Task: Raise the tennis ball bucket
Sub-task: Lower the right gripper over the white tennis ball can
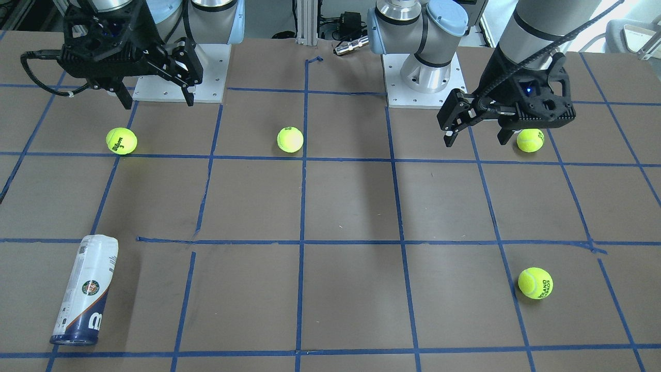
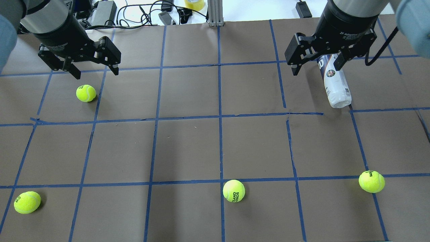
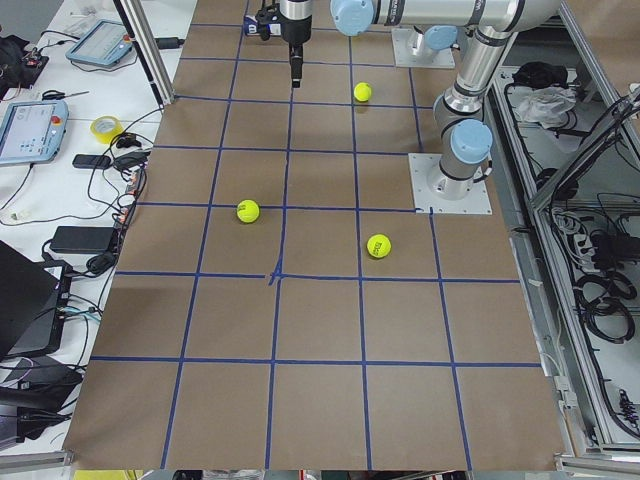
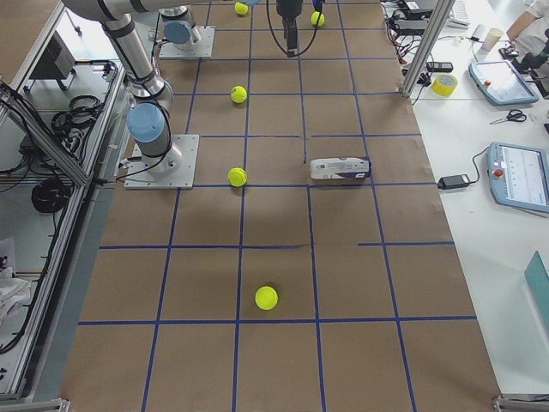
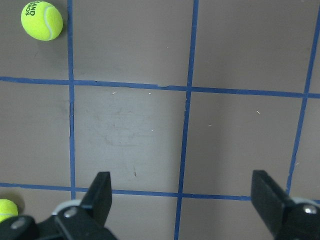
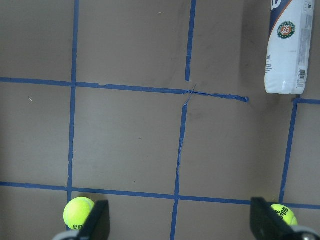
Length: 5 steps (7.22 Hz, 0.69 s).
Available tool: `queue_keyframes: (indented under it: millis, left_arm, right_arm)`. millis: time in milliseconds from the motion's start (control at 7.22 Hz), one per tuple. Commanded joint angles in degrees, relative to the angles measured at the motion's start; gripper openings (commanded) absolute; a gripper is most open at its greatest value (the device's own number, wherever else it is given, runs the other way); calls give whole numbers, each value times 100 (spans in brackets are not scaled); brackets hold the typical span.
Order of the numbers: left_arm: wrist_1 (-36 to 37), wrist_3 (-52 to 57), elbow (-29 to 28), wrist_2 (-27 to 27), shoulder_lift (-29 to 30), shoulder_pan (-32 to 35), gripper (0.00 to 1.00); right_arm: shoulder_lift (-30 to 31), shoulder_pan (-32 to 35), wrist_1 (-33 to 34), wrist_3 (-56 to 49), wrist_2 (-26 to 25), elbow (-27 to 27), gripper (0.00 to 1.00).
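Right end effector [image 1: 157, 102] — tennis ball bucket [image 1: 85, 292] lies well apart.

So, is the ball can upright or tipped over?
Tipped over: the tennis ball bucket lies lengthwise on the table.

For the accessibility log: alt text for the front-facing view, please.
The bucket lies on its side at the view's lower left, untouched. The left gripper and right gripper hang open above the table; four balls lie scattered on it.
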<state>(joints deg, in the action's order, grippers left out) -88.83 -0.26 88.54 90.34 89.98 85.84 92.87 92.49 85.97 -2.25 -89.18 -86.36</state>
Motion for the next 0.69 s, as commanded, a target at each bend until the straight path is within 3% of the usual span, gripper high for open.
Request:
queue_keyframes:
  millis: [0, 554]
  left_arm:
    - [-12, -9, 5, 27, -15, 11, 100]
    - [-38, -26, 5, 10, 11, 12, 100]
  right_arm:
    - [-40, -29, -1, -12, -30, -12, 100]
    - [-233, -125, 42, -12, 14, -39, 100]
